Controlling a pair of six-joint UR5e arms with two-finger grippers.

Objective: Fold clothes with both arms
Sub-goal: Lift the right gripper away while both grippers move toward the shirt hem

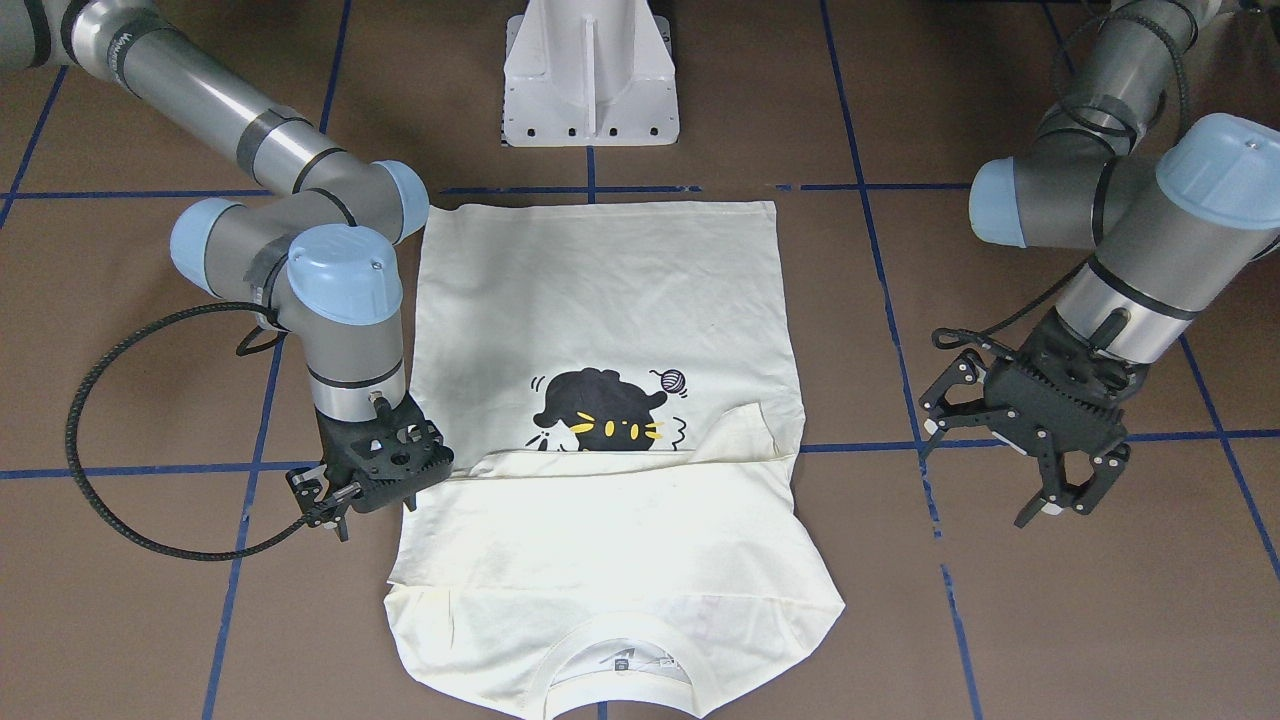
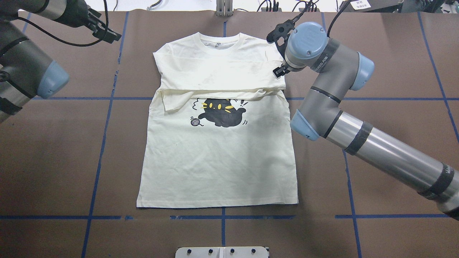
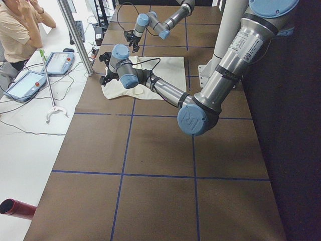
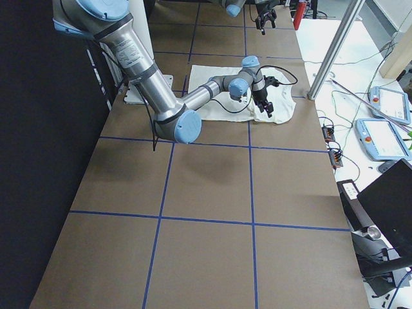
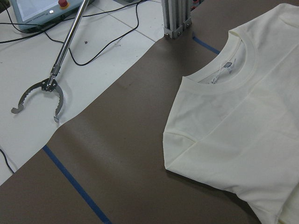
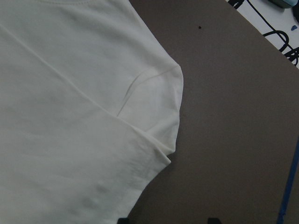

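Nearest the robot, the shirt (image 2: 215, 165) lies flat with its hem square to the near edge of the surface (image 2: 71, 161). Its long axis runs straight from there to the far edge. Past the hem comes the cat print (image 2: 222, 114), face up. Past that, a band of pale cloth (image 2: 222, 91) is folded across the chest and covers the top of the print. The collar (image 2: 220, 41) sits just short of the far edge.

Both claws work at that collar end. The right claw (image 1: 335, 505) is low at the shirt's right shoulder, just beside the folded corner (image 6: 170, 154). Its wrist camera shows its fingertips apart with nothing between them, so we read it as open and empty (we cannot tell whether it touches the cloth). The left claw (image 1: 1000, 460) is spread wide and empty. It stands well apart from the left shoulder, out toward the far left corner of the surface.

So the right arm is much the nearer. We judge that the left claw must come in sideways to its shoulder before the two can lift together and carry the collar end along the long axis.

The surface is brown and marked with a grid of blue tape. The white pedestal (image 1: 590, 80) stands at the near edge. Beyond the far edge we see a white bench with cables, a reaching tool (image 5: 39, 95) and an aluminium post (image 5: 175, 18). A seated person (image 3: 20, 30) is beside it.
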